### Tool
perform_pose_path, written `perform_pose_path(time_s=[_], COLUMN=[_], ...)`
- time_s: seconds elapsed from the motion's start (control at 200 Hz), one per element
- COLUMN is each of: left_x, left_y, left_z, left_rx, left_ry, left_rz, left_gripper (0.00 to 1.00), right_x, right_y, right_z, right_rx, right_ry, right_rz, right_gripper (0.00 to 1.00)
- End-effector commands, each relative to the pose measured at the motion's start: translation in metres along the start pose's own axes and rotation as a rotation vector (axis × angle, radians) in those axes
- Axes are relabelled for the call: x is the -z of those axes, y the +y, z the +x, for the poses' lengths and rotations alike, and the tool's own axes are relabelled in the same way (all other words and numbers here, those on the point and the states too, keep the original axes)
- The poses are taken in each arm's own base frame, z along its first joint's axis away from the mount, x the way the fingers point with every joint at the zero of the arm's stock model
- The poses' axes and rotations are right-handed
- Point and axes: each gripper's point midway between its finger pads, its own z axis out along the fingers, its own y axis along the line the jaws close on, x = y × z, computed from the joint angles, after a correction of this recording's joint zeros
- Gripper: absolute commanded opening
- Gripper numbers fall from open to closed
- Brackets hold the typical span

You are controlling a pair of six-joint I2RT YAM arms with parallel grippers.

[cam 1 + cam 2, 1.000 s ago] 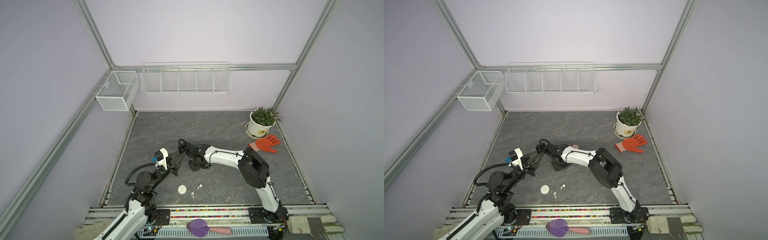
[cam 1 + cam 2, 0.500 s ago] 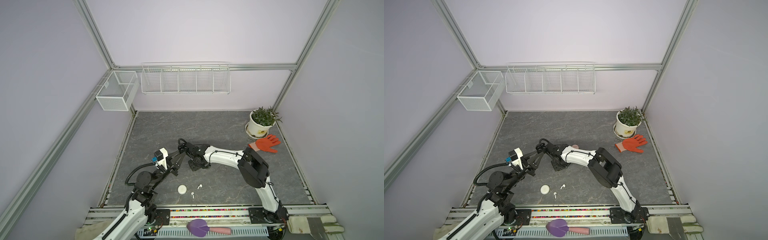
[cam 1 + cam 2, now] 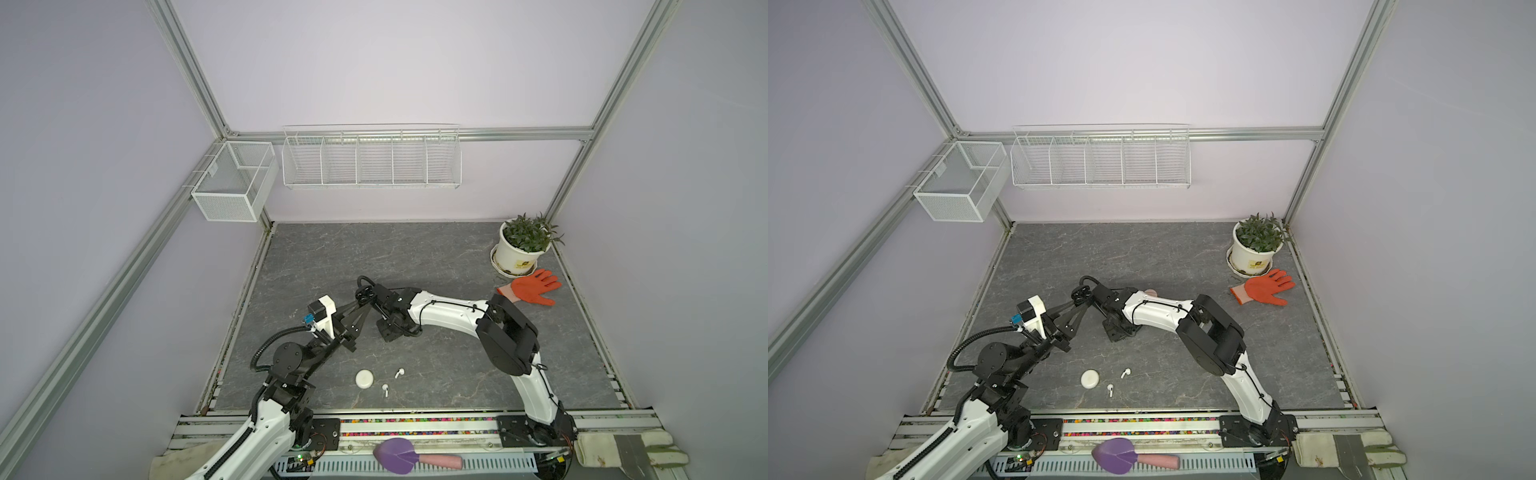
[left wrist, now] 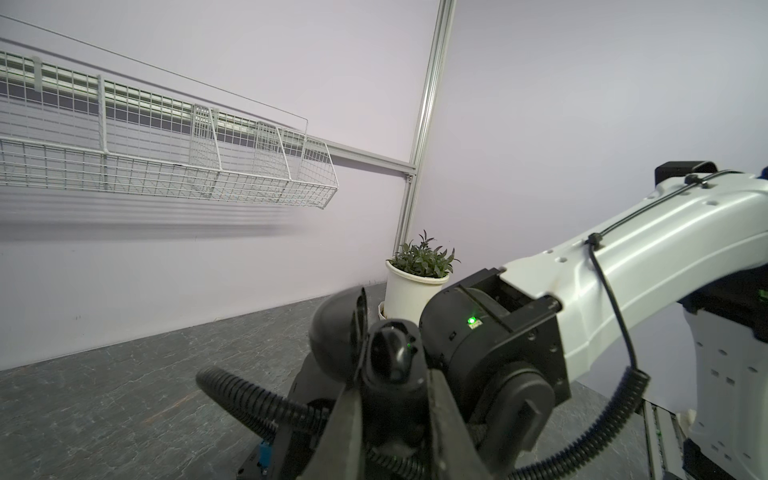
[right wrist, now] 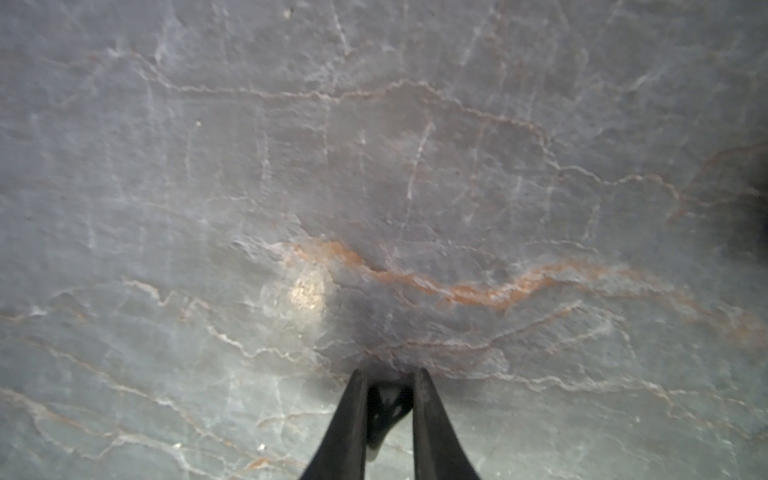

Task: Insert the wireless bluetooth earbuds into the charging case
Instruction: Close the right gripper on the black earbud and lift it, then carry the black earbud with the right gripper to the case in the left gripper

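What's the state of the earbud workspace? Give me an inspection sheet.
Surface: gray stone-look tabletop, no spills.
Job's things: white round case and two white earbuds lie loose near the front edge.
Clutter: potted plant, orange glove far right; purple tool, work glove on front rail.
Grippers: left gripper empty; right gripper low at the tabletop, closed on what looks like a black earbud.
Cables: corrugated conduit loops off left arm; thin cable tied along right arm; no snags.
Surroundings: wire baskets on lilac walls, nothing seen inside.
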Motion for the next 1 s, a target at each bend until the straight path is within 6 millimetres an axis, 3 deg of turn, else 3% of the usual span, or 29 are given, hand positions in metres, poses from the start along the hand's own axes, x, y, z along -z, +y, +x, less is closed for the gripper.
perform_pose_path(time_s=[0.0, 0.265, 0.48, 0.67, 0.875, 0.895, 0.994], left_x=[0.002, 0.001, -0.001, -0.005, -0.013, -0.018, -0.021], left_y=[0.0, 0.001, -0.002, -0.009, -0.015, -0.018, -0.023], left_z=[0.002, 0.001, -0.001, -0.003, 0.001, -0.013, -0.015], left_rx=[-0.013, -0.006, 0.004, 0.003, 0.012, 0.0, -0.011], left_ry=[-0.003, -0.003, -0.005, -0.001, 0.018, -0.009, -0.009], left_rz=[-0.003, -0.006, 0.009, 0.057, 0.109, 0.124, 0.158], left_gripper=[0.0, 0.0, 0.0, 0.0, 0.0, 0.0, 0.0], right_x=[0.02, 0.033, 0.062, 0.107, 0.17, 0.176, 0.211], right_y=[-0.004, -0.011, -0.027, -0.049, -0.064, -0.064, -0.066], right_z=[-0.008, -0.013, -0.027, -0.043, -0.057, -0.058, -0.065], right_rx=[-0.041, -0.062, -0.078, -0.088, -0.058, -0.053, -0.036], right_ry=[-0.043, -0.089, -0.183, -0.313, -0.458, -0.473, -0.561], right_rz=[-0.03, -0.045, -0.042, -0.025, -0.002, -0.002, -0.013], right_gripper=[0.19, 0.18, 0.18, 0.17, 0.17, 0.17, 0.17])
